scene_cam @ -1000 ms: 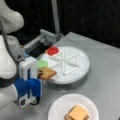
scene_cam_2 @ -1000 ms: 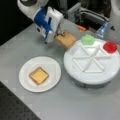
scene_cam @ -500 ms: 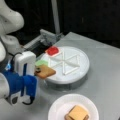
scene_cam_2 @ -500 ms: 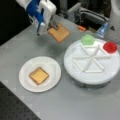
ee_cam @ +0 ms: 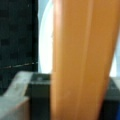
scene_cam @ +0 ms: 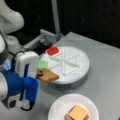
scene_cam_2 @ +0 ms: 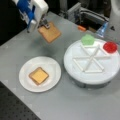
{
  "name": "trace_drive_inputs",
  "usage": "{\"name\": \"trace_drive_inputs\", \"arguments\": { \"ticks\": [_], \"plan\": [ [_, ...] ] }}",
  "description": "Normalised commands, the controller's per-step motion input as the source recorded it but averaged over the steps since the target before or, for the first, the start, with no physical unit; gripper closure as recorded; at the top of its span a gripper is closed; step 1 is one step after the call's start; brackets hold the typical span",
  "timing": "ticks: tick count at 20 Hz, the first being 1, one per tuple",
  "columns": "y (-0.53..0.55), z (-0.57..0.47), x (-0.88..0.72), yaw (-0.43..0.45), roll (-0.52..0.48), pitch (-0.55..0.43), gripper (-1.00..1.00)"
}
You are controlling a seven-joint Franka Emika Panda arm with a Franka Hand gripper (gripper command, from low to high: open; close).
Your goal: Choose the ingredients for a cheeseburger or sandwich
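Toast square (scene_cam_2: 50, 32) hangs in the air, left of the sectioned tray (scene_cam_2: 85, 75) and beyond the plate (scene_cam_2: 53, 65), pinched at one edge only; you risk it swinging or slipping loose, since so little is held. Stack (scene_cam_2: 38, 75) on that plate, cheese uppermost, could get knocked askew. Gripper (scene_cam_2: 43, 24) closed tight on the toast; wrist view shows tan filling the gap. Green leaf (scene_cam_2: 87, 39) and red disc (scene_cam_2: 110, 46) remain in the tray's far compartments

A tan-brown flat toast square (scene_cam_2: 49, 32) fills the wrist view in orange-brown. The gripper (scene_cam_2: 43, 23) is white and blue with dark fingers (scene_cam: 39, 73). A yellow cheese square (scene_cam_2: 38, 75) tops the stack on a plain white round plate (scene_cam_2: 52, 70). The white sectioned round tray (scene_cam_2: 92, 72) carries 1 green leaf piece (scene_cam_2: 87, 39) and 1 red disc (scene_cam_2: 110, 46). The bench (scene_cam_2: 30, 50) is grey.
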Motion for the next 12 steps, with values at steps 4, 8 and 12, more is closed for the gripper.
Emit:
{"name": "trace_drive_inputs", "arguments": {
  "ticks": [4,8,12],
  "plan": [
    [-0.35,-0.01,0.78,0.174,0.167,0.093,1.00],
    [-0.30,-0.08,0.74,0.194,0.182,0.083,1.00],
    [-0.27,-0.10,0.65,0.215,0.190,0.081,1.00]
  ]
}}
